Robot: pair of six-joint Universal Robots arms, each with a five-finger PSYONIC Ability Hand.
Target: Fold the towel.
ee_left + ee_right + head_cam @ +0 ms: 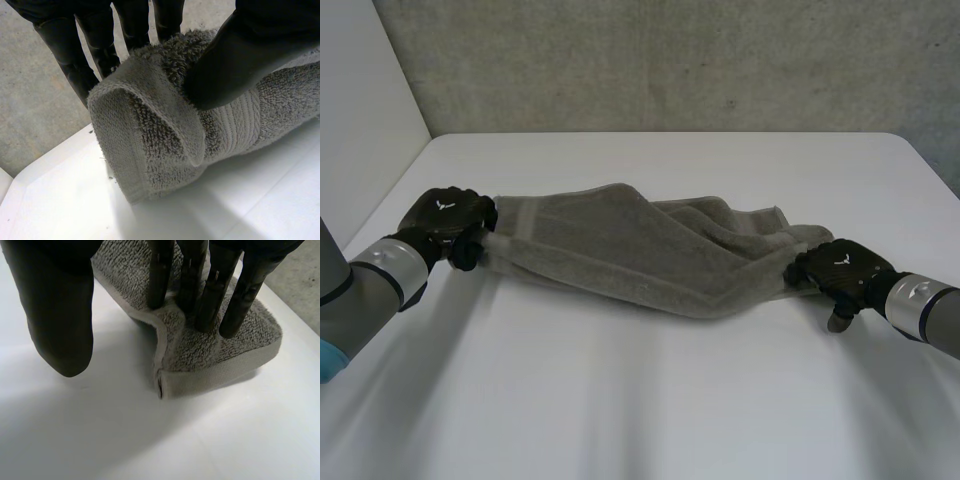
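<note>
Grey towel (630, 250) (rumpled) — stretched across table.

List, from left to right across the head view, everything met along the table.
left arm → left robot hand → towel → right robot hand → right arm

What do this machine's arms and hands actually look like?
The left arm and right arm are thick grey tubes with pale wrist cuffs; a light-blue cap shows on the left. The left hand and right hand are black and glove-like, with slim fingers, a broad thumb and a small white V-shaped mark on the back.
</note>
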